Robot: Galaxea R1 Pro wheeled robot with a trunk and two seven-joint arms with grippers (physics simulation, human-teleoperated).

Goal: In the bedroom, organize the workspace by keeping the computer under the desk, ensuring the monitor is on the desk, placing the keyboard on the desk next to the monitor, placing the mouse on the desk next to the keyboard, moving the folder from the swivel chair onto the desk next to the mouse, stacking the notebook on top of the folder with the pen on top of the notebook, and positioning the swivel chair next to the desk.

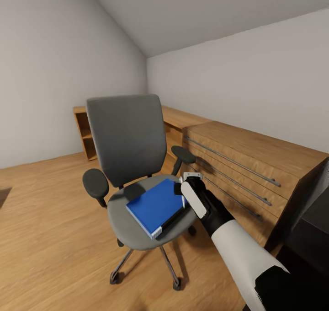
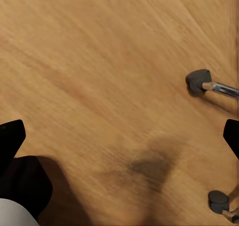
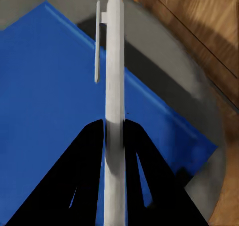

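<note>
R gripper (image 3: 114,136) is clamped on the pen (image 3: 114,86), held over the folder (image 1: 156,206). Folder lies flat on chair (image 1: 125,142) seat. L gripper (image 2: 119,136): tips wide apart, nothing btwn, over floor (image 2: 99,61) near chair casters (image 2: 198,81).

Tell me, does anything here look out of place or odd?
Yes: a blue folder lies on the seat of the swivel chair, at an angle, one corner reaching the seat's front edge. Above it, the right end effector grips a white pen. Nothing looks spilled or broken.
</note>
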